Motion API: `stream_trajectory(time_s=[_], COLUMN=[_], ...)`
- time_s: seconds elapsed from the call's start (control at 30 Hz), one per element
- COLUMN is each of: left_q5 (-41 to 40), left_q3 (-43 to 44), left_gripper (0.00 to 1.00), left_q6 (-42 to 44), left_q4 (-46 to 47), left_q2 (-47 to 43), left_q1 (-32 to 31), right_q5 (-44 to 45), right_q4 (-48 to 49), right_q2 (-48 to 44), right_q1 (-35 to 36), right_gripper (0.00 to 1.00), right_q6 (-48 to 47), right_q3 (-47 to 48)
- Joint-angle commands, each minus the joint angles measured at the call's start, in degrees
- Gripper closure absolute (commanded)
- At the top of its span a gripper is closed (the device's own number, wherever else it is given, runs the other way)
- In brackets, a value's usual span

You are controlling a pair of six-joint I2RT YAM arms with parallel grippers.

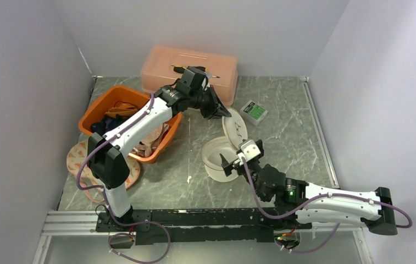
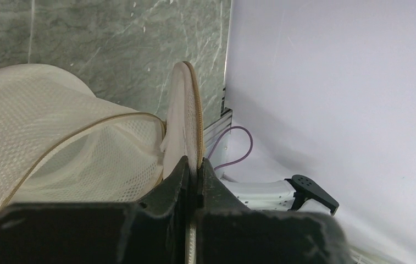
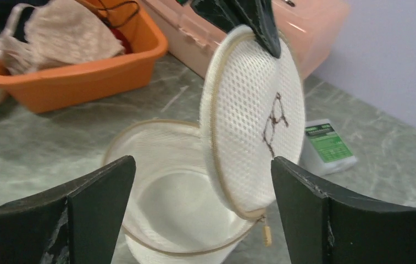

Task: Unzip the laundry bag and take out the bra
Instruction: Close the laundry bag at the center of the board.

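Note:
The white mesh laundry bag point(image 1: 212, 160) stands upright mid-table, unzipped, its round lid point(image 3: 255, 115) swung up on end. My left gripper point(image 1: 223, 111) is shut on the lid's top edge point(image 2: 190, 110), the mesh and tan zip tape pinched between its fingers. My right gripper point(image 3: 203, 160) is open just in front of the bag's mouth point(image 3: 161, 181), touching nothing. The tan zip pull point(image 3: 267, 235) dangles at the lid's lower hinge. Inside the bag I see only pale white; the bra cannot be made out.
An orange basin point(image 1: 100, 108) of clothes sits at the left beside a floral mat point(image 1: 78, 160). A pink plastic box point(image 1: 189, 66) stands along the back wall. A small white-and-green packet point(image 1: 254, 111) lies right of the lid. Walls close in on both sides.

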Motion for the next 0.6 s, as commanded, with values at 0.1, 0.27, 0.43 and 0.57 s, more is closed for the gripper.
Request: stream_trajectory(time_s=[0.1, 0.27, 0.43, 0.57], left_q5=[-0.12, -4.26, -6.87, -8.33], left_q3=[-1.67, -10.19, -24.84, -32.65], left_gripper=[0.97, 0.97, 0.97, 0.97], left_q6=[1.93, 7.41, 10.36, 12.29], left_q4=[4.53, 8.31, 20.58, 29.12], left_q2=[-2.95, -8.64, -15.56, -20.28], left_q1=[-0.27, -0.83, -1.47, -2.93], right_q5=[-7.94, -11.49, -20.51, -27.94], right_q4=[-13.07, -15.29, -19.67, -21.05], right_q2=[-4.19, -9.04, -10.21, -9.78], right_q1=[-0.04, -4.4, -14.41, -22.82], right_gripper=[0.0, 0.0, 0.0, 0.01], right_q6=[16.04, 28.85, 41.66, 49.85], right_q3=[10.08, 11.38, 11.77, 9.5])
